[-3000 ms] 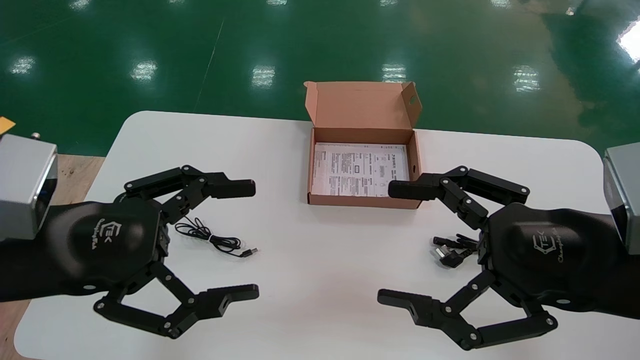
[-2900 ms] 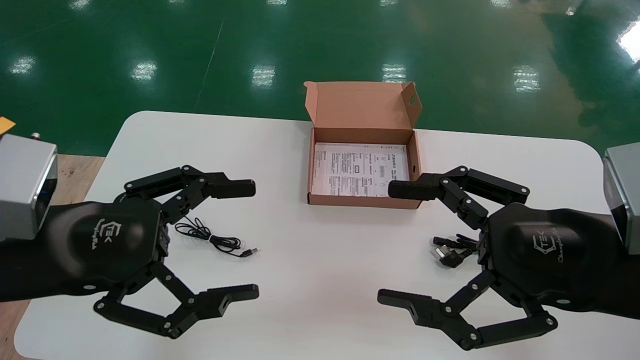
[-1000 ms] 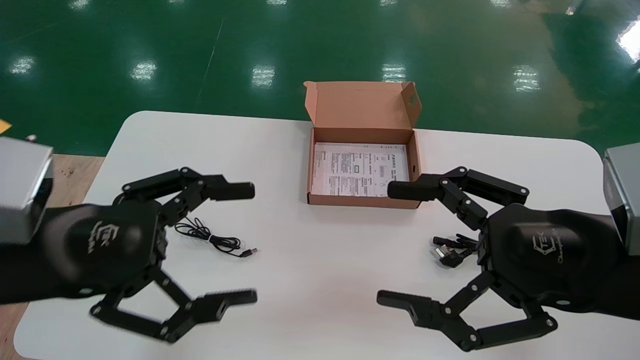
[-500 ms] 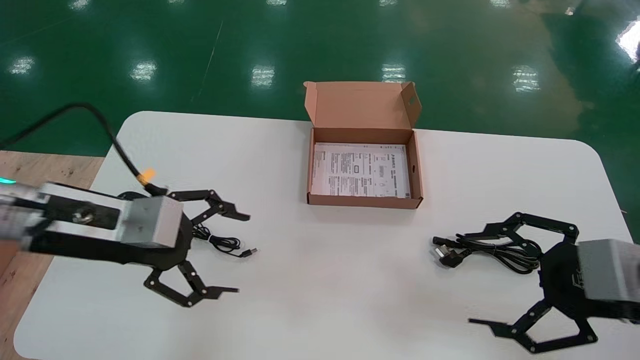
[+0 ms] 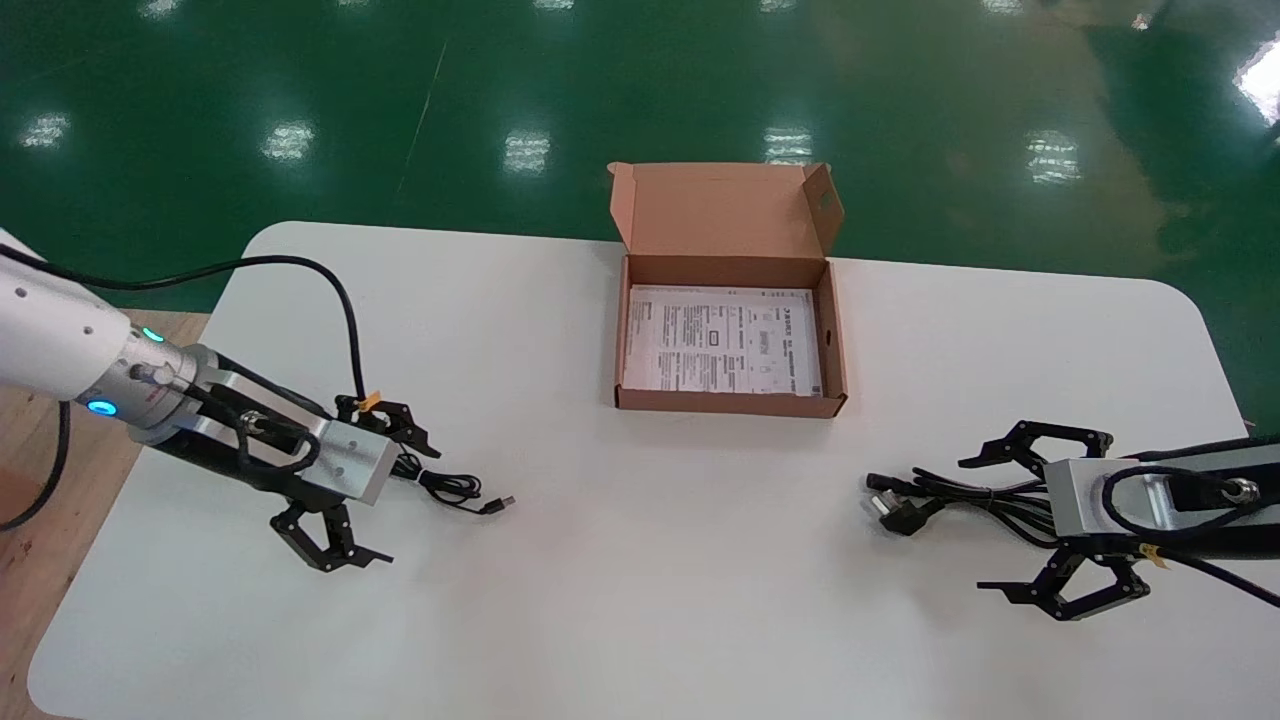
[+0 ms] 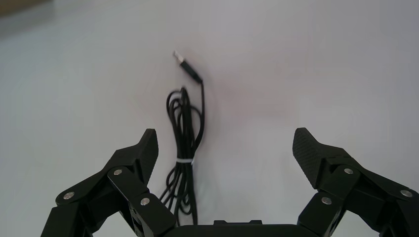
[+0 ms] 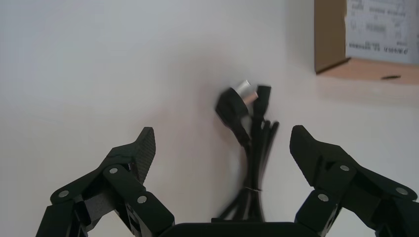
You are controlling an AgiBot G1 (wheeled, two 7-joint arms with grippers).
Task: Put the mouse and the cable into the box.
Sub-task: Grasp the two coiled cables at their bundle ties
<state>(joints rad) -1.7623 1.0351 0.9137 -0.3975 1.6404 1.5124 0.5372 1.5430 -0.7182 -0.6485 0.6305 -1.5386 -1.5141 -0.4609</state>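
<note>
Head view shows 1 box (image 5: 728, 403), 2 cables (image 5: 455, 488) (image 5: 965, 492) (bundled), 2 spread claws (image 5: 410, 506) (image 5: 973, 526).

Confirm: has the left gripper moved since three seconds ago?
Yes. The left gripper has dropped toward the table and leftward, away from the box, now open over the thin cable. The right gripper is open over the power cord.

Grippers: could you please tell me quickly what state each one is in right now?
Left gripper: open, empty, fingers either side of the thin cable.
Right gripper: open, empty, fingers either side of the power cord.
</note>
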